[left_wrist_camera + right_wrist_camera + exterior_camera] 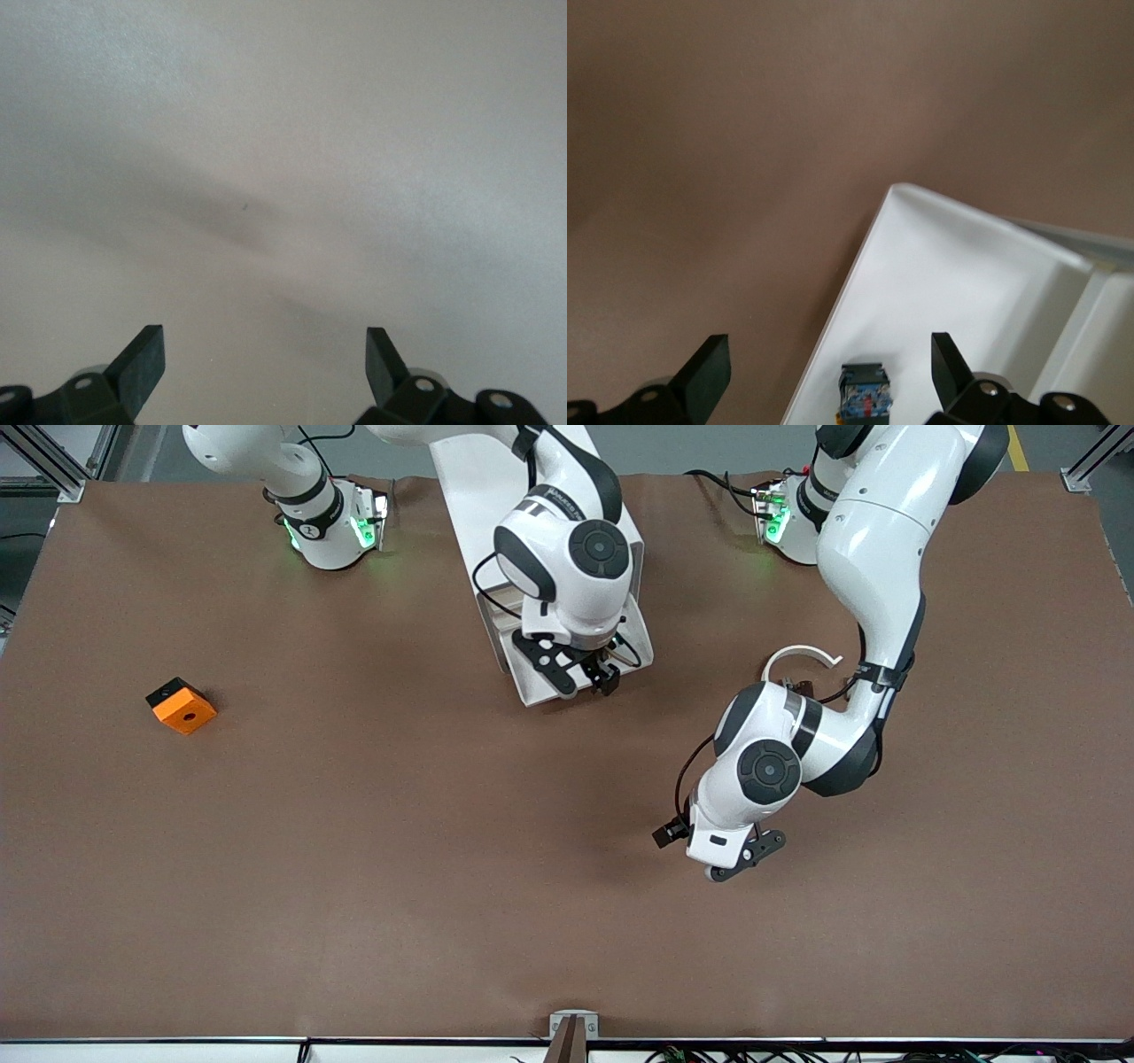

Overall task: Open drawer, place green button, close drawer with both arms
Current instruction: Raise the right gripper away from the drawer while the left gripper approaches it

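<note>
Button (865,395): lying in open drawer (957,283); right gripper (595,676) wide, over it (left gripper (264,363) wide, idle above counter (354,850)). Risk: closing jolt shifts the button.

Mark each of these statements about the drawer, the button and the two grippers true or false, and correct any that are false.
1. The drawer is pulled open. True.
2. The button is clamped in the right gripper. False: it lies in the drawer, between open fingers and free of them.
3. The left gripper is open over bare table. True.
4. The orange block sits in the drawer. False: it is on the table toward the right arm's end.
5. The left gripper holds the drawer front. False: it holds nothing and is away from the cabinet.
</note>
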Robot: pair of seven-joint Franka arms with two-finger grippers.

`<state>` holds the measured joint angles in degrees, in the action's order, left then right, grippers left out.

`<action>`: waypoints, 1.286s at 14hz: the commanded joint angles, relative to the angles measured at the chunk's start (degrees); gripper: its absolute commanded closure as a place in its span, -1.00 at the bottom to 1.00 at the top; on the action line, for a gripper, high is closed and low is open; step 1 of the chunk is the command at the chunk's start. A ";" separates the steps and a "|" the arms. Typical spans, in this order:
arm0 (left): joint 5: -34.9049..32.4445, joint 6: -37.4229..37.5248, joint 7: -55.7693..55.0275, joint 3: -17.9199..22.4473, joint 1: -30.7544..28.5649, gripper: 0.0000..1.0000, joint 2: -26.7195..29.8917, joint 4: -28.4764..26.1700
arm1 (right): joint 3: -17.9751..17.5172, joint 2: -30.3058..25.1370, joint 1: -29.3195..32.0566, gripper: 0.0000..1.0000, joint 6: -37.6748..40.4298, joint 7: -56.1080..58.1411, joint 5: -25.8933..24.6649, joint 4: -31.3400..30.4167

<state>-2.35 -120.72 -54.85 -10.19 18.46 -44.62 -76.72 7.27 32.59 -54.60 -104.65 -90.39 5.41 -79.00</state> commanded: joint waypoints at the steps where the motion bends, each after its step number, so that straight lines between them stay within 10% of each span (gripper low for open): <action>1: -1.95 0.31 0.27 0.08 2.28 -1.00 0.85 -2.11 | -0.94 -4.71 4.66 -1.00 5.66 9.41 0.30 0.25; 10: -3.53 5.05 -0.26 -0.70 8.26 -1.00 1.55 -5.02 | -0.50 -17.81 29.69 -1.00 26.93 49.92 -0.31 -0.01; 18: -3.71 8.40 0.18 -7.55 8.18 -1.00 1.55 -5.02 | -0.33 -20.29 50.71 -1.00 28.54 85.78 -2.25 -0.19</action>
<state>-4.72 -113.24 -54.82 -16.37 27.00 -44.39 -80.84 8.22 13.38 -7.43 -75.28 -11.61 4.04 -77.71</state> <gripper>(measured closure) 0.000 0.000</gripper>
